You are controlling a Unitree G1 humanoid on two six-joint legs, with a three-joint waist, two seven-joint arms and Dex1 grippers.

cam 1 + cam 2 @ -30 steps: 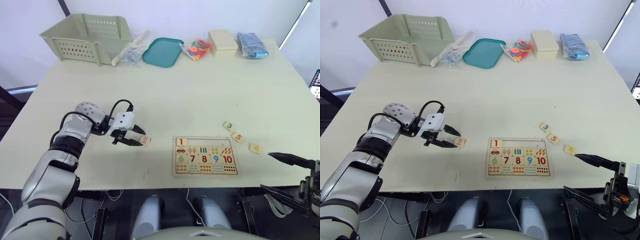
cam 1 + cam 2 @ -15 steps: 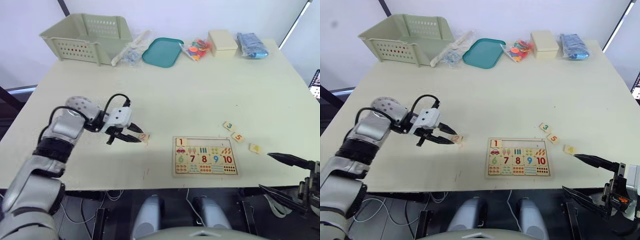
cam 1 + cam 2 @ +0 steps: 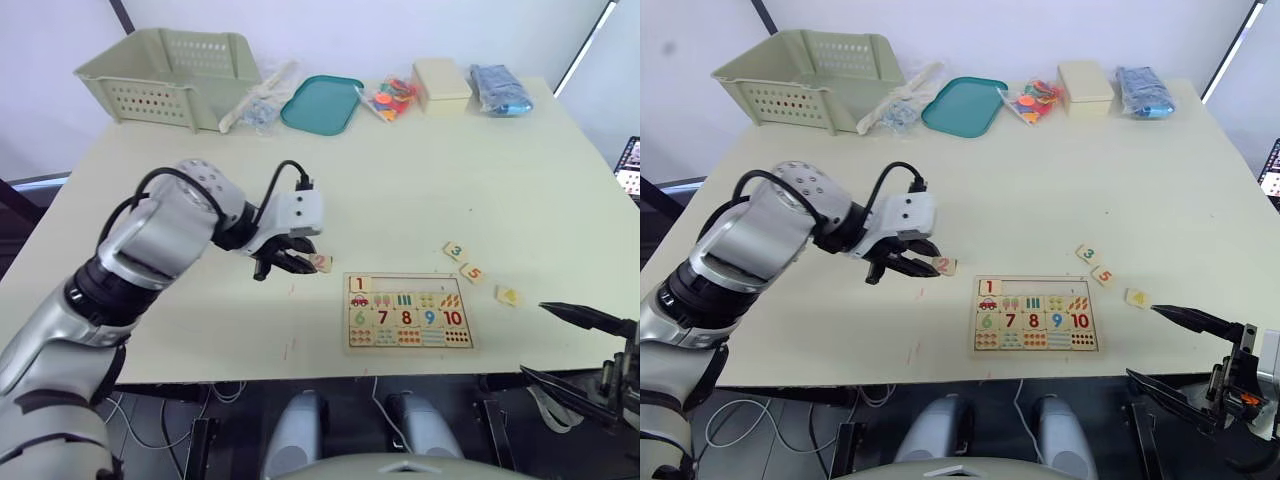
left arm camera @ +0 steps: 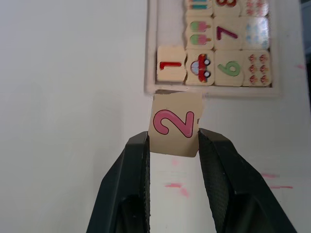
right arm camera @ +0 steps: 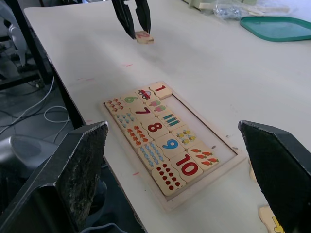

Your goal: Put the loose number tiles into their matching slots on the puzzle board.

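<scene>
The puzzle board [image 3: 347,312] lies flat near the table's front edge. Its tile 1 [image 3: 360,284] sits in the first slot, and the rest of that row of slots [image 3: 415,285] is bare. My left gripper [image 3: 305,263] is shut on the pink tile 2 [image 4: 174,124], just left of the board's top-left corner and lifted well above the table. Loose tiles 3 [image 3: 455,251], 5 [image 3: 473,272] and 4 [image 3: 509,296] lie right of the board. At the front right, off the table's edge, my right gripper [image 3: 535,340] stands open and holds nothing.
Along the far edge stand a pale green basket [image 3: 170,75], a plastic bag [image 3: 258,100], a teal tray [image 3: 322,103], a bag of coloured pieces [image 3: 392,97], a cream box [image 3: 445,82] and a blue bag [image 3: 500,88]. The rows 6 to 10 [image 3: 408,318] are filled.
My left gripper has closed on tile 2 and lifted it off the table, left of the board. The right gripper has stayed put.
</scene>
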